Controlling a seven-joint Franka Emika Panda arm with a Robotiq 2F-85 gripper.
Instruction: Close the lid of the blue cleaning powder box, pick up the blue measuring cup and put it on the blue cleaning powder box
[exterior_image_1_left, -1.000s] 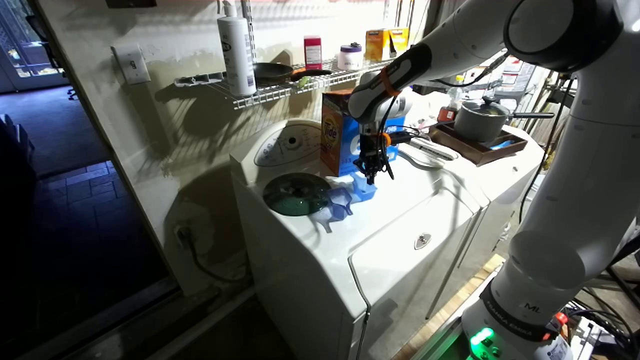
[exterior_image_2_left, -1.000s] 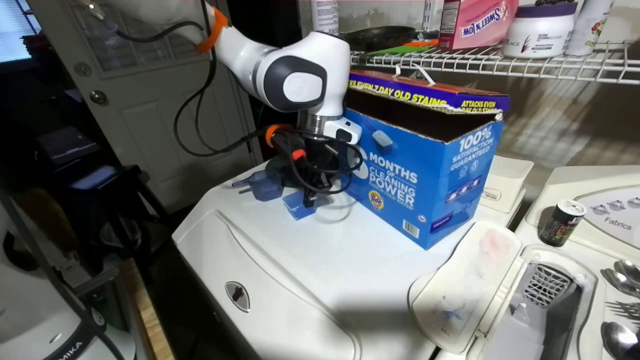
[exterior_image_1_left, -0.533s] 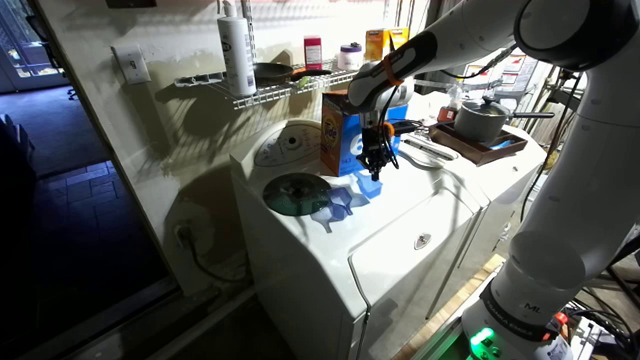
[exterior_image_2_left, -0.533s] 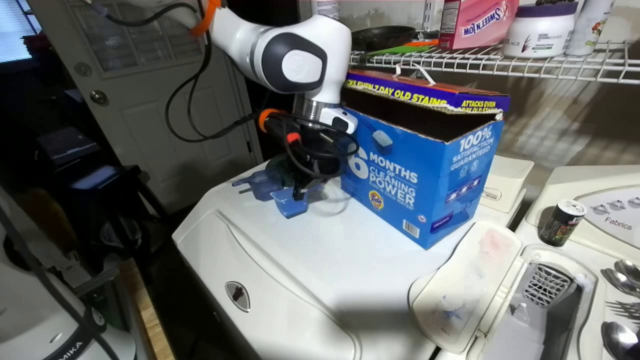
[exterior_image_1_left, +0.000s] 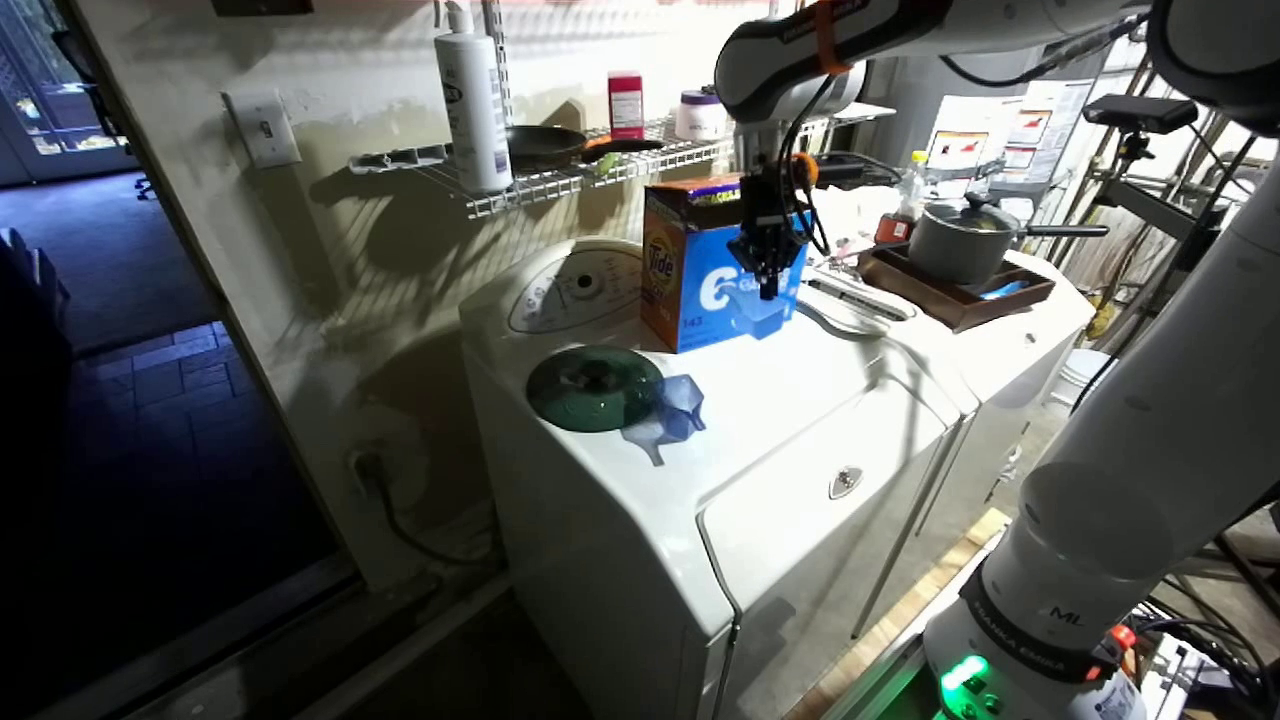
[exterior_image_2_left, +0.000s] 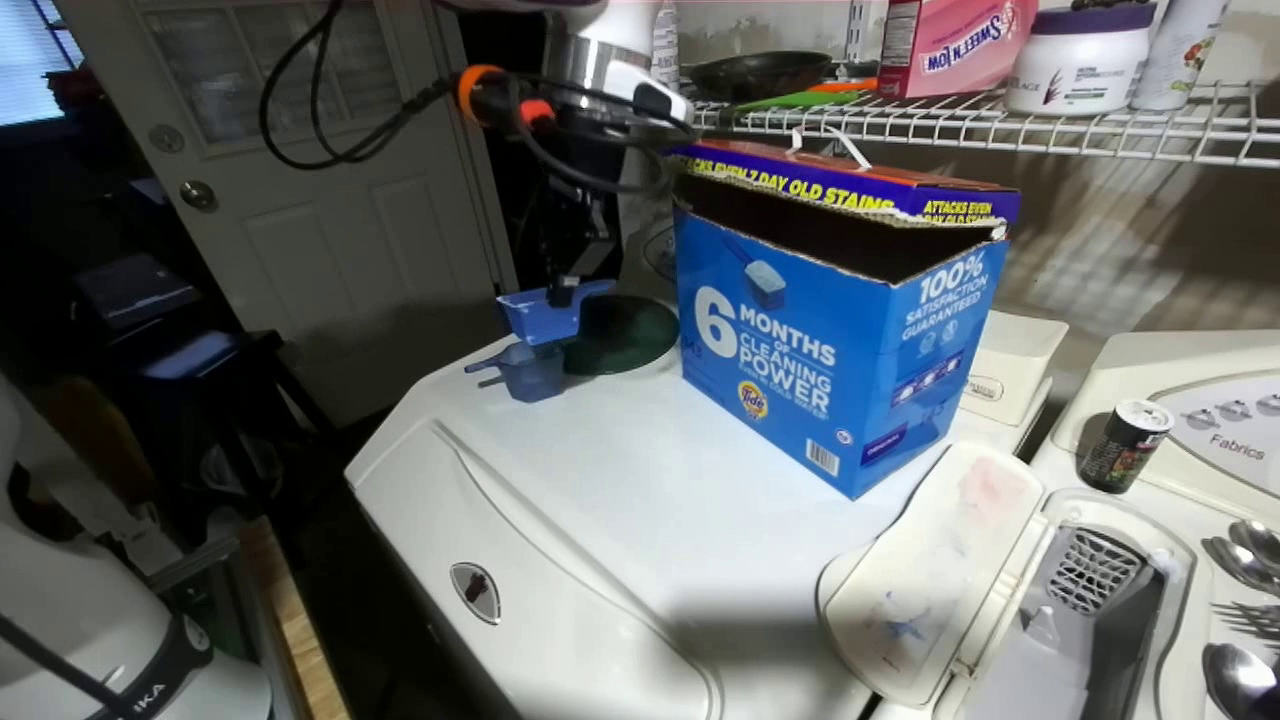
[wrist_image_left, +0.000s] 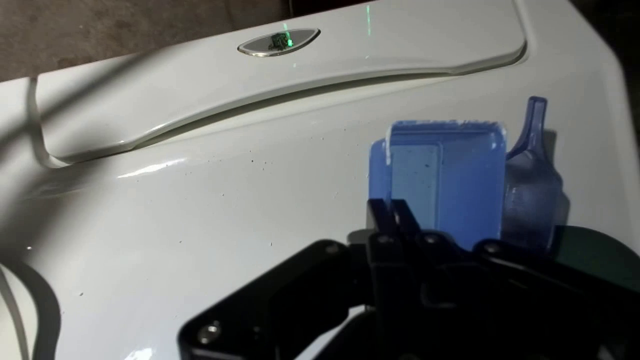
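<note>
moved: blue measuring cup (wrist_image_left: 450, 175), risen higher above the white appliance top (exterior_image_2_left: 640, 480), inside its front edge. step, judged: carry; next calls for rising above the blue cleaning powder box (exterior_image_2_left: 840, 310), lid (exterior_image_2_left: 880, 185) apparently unclosed. fingers (wrist_image_left: 384, 220): pinching the cup at one side, its body below the tips.

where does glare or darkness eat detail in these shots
In an exterior view, hard light bleaches the white appliance top, the floor at lower left sinks to near black, and the pale blue measuring cup partly blends with the blue cleaning powder box; in the wrist view, bright glints mark that top, and the gripper is mostly a dark silhouette.
</note>
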